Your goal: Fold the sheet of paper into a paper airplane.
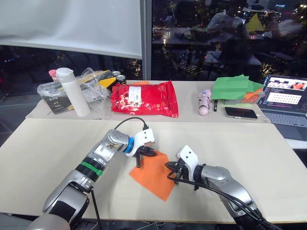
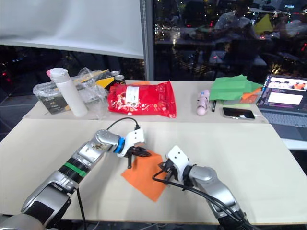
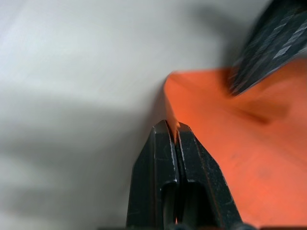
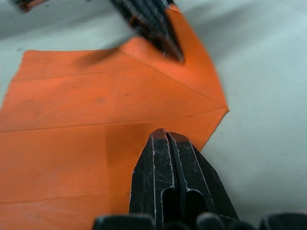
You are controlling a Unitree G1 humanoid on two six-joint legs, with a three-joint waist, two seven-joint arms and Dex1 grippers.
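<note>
Both tools closed, gripping nothing; left tool (image 1: 139, 160) tip on paper far corner, right tool (image 1: 174, 173) pressing its edge; best drag tips slowly along crease w/ paper pinned to surface (image 1: 57, 143).

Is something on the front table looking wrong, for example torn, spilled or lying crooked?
Nothing stands out. The orange paper lies flat on the front table, partly folded, with clean creases and no tear visible. The left gripper and right gripper press on its edges, fingers closed.
</note>
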